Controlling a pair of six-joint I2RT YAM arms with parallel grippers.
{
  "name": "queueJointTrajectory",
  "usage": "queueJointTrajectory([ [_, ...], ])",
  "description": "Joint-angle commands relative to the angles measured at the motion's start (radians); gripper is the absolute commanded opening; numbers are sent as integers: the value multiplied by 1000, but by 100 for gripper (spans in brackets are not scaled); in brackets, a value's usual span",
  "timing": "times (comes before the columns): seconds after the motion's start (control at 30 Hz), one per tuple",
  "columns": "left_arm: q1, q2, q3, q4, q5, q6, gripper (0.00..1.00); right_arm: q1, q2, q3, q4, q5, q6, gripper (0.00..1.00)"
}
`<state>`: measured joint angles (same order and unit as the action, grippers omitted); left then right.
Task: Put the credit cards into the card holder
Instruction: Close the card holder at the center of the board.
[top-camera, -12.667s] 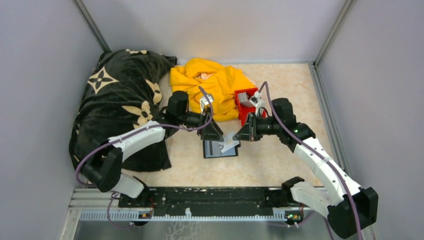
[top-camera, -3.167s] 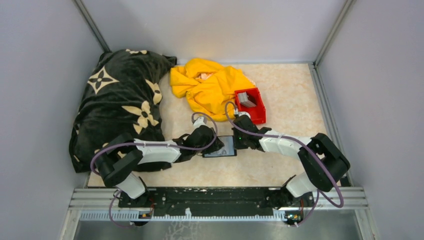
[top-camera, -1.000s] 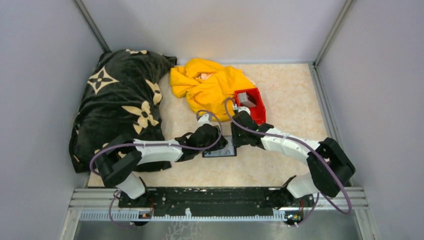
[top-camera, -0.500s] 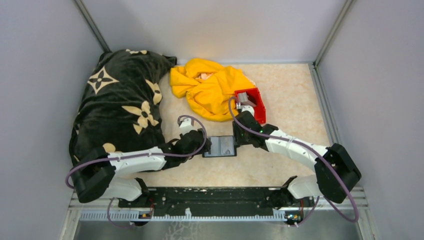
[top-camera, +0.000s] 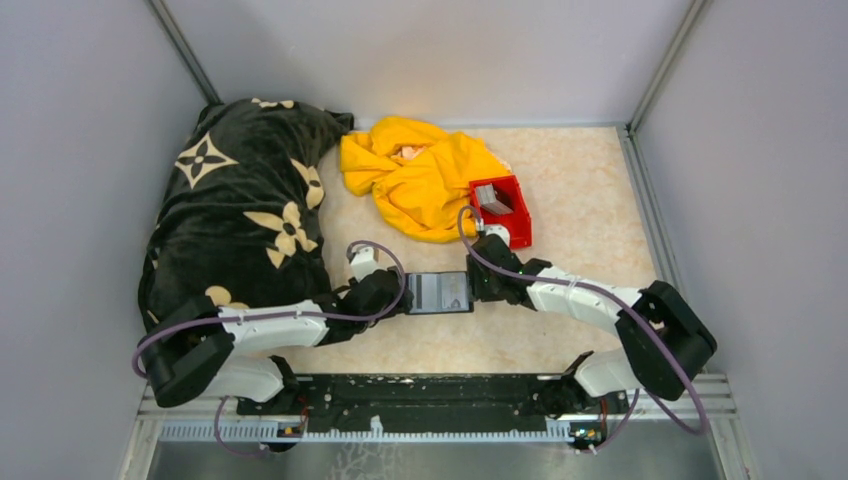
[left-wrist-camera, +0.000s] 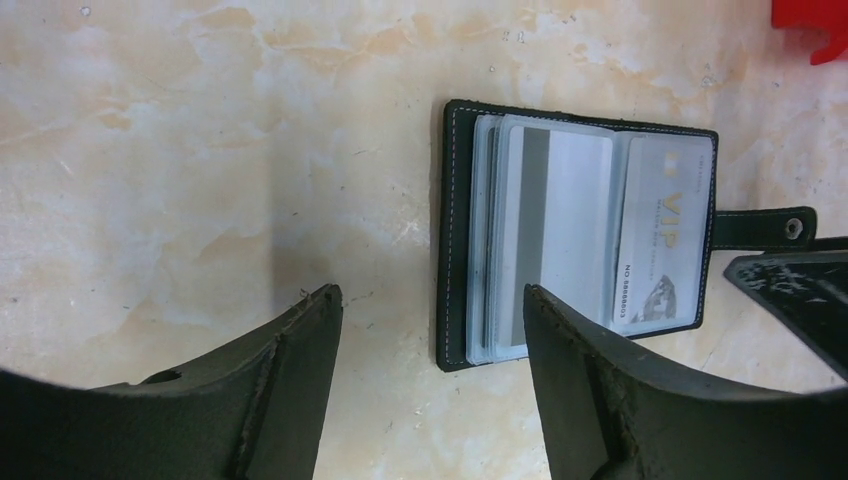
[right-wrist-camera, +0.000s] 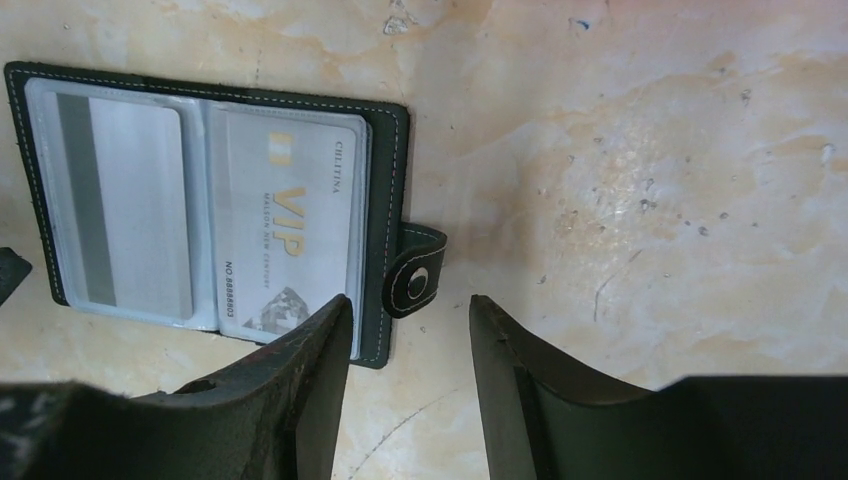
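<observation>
**Open card holder lies between two empty jaws**

The small black folding card holder (left-wrist-camera: 455, 250) lies open and flat on the pale stone-look bench (left-wrist-camera: 200, 150). It is just ahead of the left jaws, a bit to their right. Its snap tab (right-wrist-camera: 412, 275) is just ahead of the right jaws. Both pairs of jaws are wide apart and hold nothing. Two thin grey cards (right-wrist-camera: 285, 230) sit in its clear pockets. More lie in the red plastic bin (top-camera: 512, 225), well beyond the right jaws. They look light, stiff and slippery, so pinch one by its edges.

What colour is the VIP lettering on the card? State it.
Gold, on the silver VIP card; clearest in right wrist view.
</observation>
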<state>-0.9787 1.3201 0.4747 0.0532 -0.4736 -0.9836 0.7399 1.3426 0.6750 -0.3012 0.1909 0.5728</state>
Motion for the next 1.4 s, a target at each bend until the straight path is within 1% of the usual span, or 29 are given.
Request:
queueJointTrajectory([
  [0.0,16,0,-30,57,20,-14,73,17,22,-32,121,-41,44,48],
  [0.1,31,12,-54,114,48,-15,73,16,25,-62,180,-53,55,48],
  [0.33,69,49,-97,233,125,-7,73,8,27,-100,243,-26,62,48],
  [0.43,77,61,-103,265,146,5,73,4,32,-113,263,-20,63,46],
  [0.53,83,73,-110,299,174,12,73,0,39,-123,280,-24,70,35],
  [0.63,89,87,-119,332,197,16,73,-2,36,-137,298,-29,75,21],
  [0.67,92,91,-125,347,205,16,73,-1,27,-143,303,-31,76,18],
  [0.8,101,106,-147,412,236,15,73,-4,-9,-158,321,-35,77,14],
  [1.07,107,74,-156,441,250,14,73,-4,-29,-156,313,-36,70,13],
  [1.37,107,-16,-177,479,278,10,73,-5,-12,-153,315,-40,68,12],
])
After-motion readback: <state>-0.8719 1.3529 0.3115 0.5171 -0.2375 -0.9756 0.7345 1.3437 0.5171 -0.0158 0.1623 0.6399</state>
